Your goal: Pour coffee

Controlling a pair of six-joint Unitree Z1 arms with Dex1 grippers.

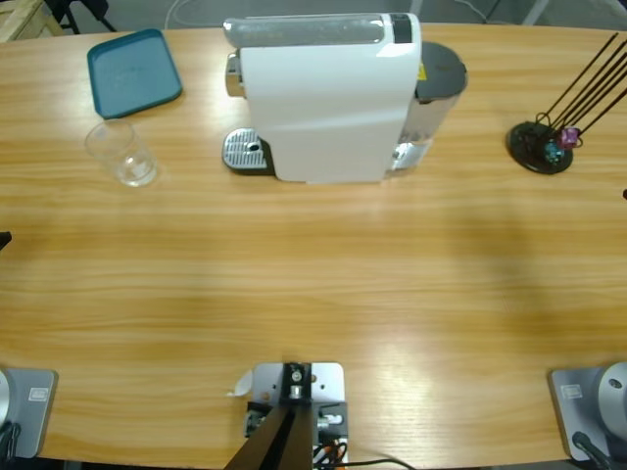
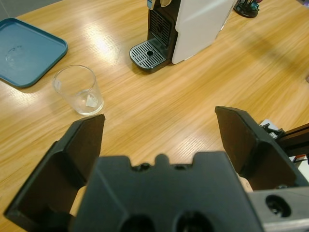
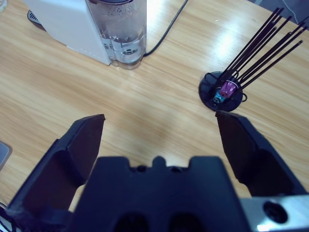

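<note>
High view: the white coffee machine [image 1: 328, 103] stands in the upper middle of the frame on the wooden table [image 1: 313, 294], with its metal drip tray [image 1: 245, 152] jutting out at its lower left and a grey-lidded water tank [image 1: 436, 78] at its right. A clear glass [image 1: 121, 153] stands upright at the left of the frame, apart from the machine, and a blue tray [image 1: 133, 71] lies just above it in the upper left. A black stand with thin dark rods [image 1: 541, 147] sits at the right edge, holding a purple and a teal capsule at its base. No arm reaches over the table in this view.

Left wrist view: the left gripper [image 2: 159, 133] has its jaws spread wide with nothing between them, hovering over bare wood. The glass [image 2: 78, 90] is at the left of the frame, above the left jaw; it looks nearly empty, and I cannot make out any coffee in it. The drip tray [image 2: 147, 52] sits at the upper middle, the blue tray [image 2: 26, 50] at the upper left.

Right wrist view: the right gripper [image 3: 159, 133] is likewise wide apart and holds nothing. The water tank [image 3: 123, 34] is at the upper left, the rod stand [image 3: 222, 92] at the upper right.
</note>
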